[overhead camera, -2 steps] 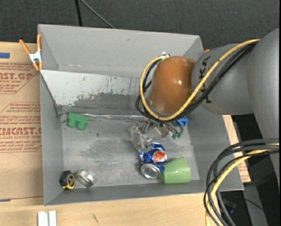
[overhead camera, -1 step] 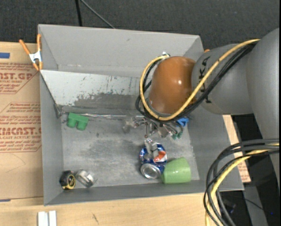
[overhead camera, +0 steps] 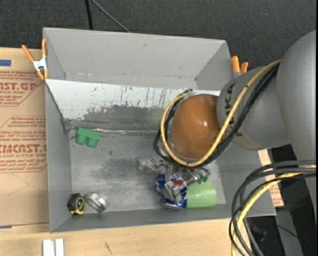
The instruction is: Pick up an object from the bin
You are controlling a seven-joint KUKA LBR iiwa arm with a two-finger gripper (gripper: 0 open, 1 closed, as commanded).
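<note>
Where claw (overhead camera: 174, 177) hangs, blue wrapper (overhead camera: 165, 189), green cylinder (overhead camera: 202, 195) crowd; green block (overhead camera: 87, 137) apart.

Black letters "KA" on the arm (overhead camera: 227, 97)

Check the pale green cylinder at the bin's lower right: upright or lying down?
Lying down: the pale green cylinder shows its long curved side, next to the crumpled blue wrapper.
</note>
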